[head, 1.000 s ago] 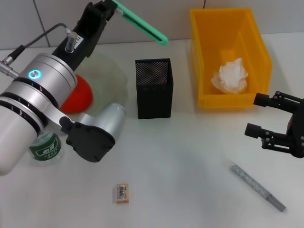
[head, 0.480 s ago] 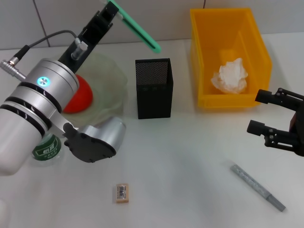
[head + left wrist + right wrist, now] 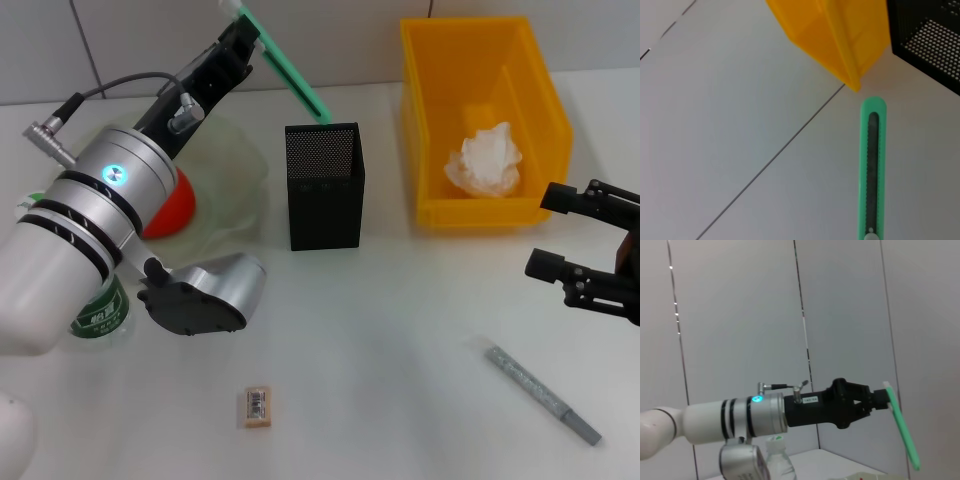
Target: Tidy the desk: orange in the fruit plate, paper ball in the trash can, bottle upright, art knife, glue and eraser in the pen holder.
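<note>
Left end effector (image 3: 243, 28) pinches the knife (image 3: 290, 70) by one end; light, stiff, slick plastic over the holder (image 3: 324, 185).

**Camera Placement**

My head camera looks forward and down over the white desk (image 3: 380, 330). My left wrist camera looks closely along the slim mint-green plastic cutter (image 3: 871, 170) toward the bright yellow rectangular bin (image 3: 840, 35) and the black mesh cup (image 3: 932, 40). My right wrist camera faces sideways across the desk. All three views share the cutter.
</note>
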Motion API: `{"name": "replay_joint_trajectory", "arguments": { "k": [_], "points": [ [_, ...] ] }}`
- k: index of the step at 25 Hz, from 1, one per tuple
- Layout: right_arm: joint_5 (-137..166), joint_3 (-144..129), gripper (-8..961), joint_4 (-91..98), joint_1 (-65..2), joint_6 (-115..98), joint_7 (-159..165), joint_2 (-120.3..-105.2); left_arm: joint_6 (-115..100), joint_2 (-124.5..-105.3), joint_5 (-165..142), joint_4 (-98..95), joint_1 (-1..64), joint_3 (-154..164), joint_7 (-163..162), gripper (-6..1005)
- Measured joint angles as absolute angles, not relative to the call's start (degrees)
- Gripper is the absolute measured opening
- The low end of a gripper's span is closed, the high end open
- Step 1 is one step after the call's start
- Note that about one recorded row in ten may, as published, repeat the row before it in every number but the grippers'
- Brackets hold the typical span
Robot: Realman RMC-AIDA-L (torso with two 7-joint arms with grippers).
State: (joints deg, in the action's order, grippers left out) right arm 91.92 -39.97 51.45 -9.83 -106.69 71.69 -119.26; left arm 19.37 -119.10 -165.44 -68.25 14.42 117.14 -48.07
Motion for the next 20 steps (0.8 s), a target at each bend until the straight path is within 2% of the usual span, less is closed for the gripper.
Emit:
{"name": "replay_joint_trajectory", "arguments": {
  "k": [20],
  "points": [
    [92.32, -37.44, 762, 51.56, -8.82, -108.74, 71.81, -119.27, 25.08, -119.09, -165.23, -62.12, 16.89, 116.21, -42.27, 103]
  ]
}}
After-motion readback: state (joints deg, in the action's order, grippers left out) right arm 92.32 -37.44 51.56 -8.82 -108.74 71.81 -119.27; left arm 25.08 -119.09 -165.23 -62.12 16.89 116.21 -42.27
